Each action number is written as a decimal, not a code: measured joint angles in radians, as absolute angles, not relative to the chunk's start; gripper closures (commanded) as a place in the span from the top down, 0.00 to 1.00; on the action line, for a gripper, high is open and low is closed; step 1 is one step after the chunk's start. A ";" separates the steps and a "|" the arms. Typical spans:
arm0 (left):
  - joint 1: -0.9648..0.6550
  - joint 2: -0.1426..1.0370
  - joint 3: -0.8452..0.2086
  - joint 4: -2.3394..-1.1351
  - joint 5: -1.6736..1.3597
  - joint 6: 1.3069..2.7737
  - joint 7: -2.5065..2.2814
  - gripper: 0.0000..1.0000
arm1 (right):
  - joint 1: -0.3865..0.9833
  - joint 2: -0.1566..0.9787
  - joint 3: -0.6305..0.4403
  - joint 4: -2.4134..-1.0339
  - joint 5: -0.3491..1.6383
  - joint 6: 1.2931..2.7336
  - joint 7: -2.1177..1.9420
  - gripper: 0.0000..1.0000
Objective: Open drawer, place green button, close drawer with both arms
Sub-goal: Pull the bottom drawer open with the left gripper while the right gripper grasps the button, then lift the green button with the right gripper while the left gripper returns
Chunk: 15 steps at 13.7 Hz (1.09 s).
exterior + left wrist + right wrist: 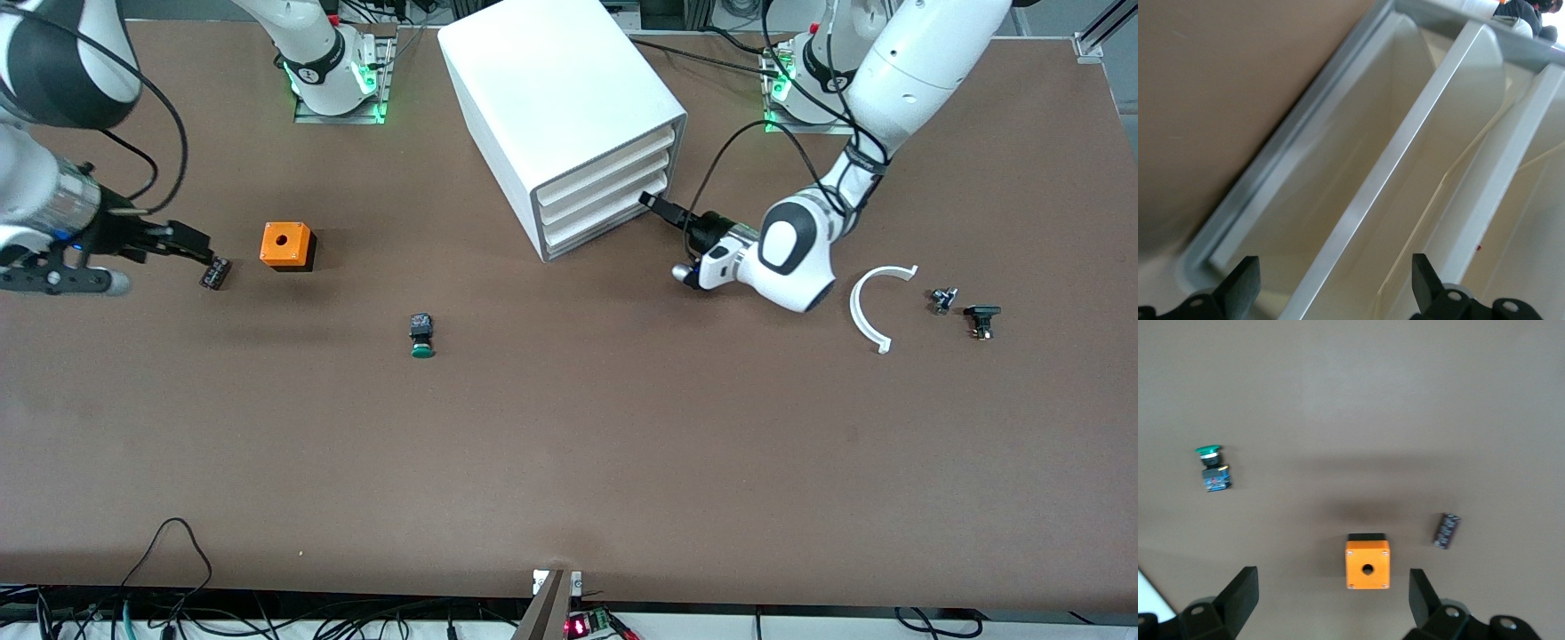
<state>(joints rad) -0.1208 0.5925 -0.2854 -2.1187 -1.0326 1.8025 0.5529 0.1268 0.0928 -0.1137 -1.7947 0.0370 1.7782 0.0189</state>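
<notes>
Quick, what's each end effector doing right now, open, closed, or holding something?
Left end effector: open, empty, at the cabinet's drawer fronts.
Right end effector: open, empty, above the orange cube.

We see both wrist views cutting their own hand off at the six o'clock edge. The cabinet (560, 116) hides its drawers' insides. The two small dark parts (965, 311) at the desk's left-arm end are too small to identify.
</notes>
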 measured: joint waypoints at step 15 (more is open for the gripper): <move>-0.075 0.552 -0.255 -2.102 -1.081 1.942 0.613 0.00 | 0.449 0.455 -0.104 -1.796 0.054 2.124 0.207 1.00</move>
<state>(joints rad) -0.0750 0.5522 -0.2550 -2.1017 -1.0814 1.9421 0.6127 0.4494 0.4546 -0.1042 -1.7962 0.0538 2.1241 0.2072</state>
